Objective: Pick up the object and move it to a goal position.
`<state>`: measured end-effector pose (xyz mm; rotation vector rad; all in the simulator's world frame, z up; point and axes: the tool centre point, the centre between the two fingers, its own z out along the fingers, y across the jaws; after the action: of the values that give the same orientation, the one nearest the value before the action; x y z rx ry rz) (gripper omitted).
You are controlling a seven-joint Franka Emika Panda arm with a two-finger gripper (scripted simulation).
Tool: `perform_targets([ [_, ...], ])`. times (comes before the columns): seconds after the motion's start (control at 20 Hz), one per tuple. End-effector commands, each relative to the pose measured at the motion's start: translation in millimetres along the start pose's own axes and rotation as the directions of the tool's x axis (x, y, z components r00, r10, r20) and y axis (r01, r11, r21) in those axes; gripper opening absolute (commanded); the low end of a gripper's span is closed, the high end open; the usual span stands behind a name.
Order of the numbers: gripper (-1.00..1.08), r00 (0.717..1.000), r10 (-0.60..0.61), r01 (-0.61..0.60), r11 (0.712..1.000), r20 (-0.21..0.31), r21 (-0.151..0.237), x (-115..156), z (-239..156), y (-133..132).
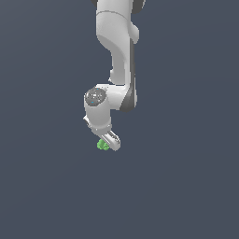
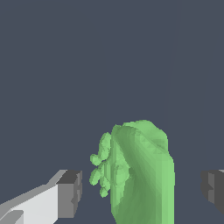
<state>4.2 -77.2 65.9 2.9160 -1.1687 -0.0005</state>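
Gripper (image 2: pixel 140 188) lowered over object (image 2: pixel 140 175), jaws spread, gap visible on both sides of it; no contact evident, nothing grasped. Object sits between fingertips (image 2: pixel 70 192), bumpy side toward one pad. Exterior view: object (image 1: pixel 102 145) just beside finger end. Judged stage: approach done; closing, lift, transfer to goal remain. No goal marker visible.

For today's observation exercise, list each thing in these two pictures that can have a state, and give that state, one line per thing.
gripper: open, jaws spread to either side of the green object, neither fingertip touching it.
green object: between the fingers, not yet gripped; smooth rounded side and a bumpy side both show.
arm: bent down, with the gripper at the green object.
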Motion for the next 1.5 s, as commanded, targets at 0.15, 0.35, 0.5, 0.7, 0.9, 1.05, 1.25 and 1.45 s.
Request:
perform_targets([
  [0.15,1.0,1.0,0.002,-0.002,1.0,0.0,0.0,0,17,0],
  [0.35,-1.0,1.0,0.002,-0.002,1.0,0.0,0.0,1,18,-1],
  [0.5,-1.0,1.0,0.002,-0.002,1.0,0.0,0.0,1,18,-1],
  [0.7,-1.0,1.0,0.002,-0.002,1.0,0.0,0.0,1,18,-1],
  [0.9,-1.0,1.0,0.002,-0.002,1.0,-0.001,0.001,1,16,-1],
  [1.05,-1.0,1.0,0.002,-0.002,1.0,-0.001,0.001,-1,10,-4],
  [1.25,-1.0,1.0,0.002,-0.002,1.0,-0.001,0.001,-6,-8,-11],
  [1.45,-1.0,1.0,0.002,-0.002,1.0,-0.001,0.001,-13,-35,-22],
])
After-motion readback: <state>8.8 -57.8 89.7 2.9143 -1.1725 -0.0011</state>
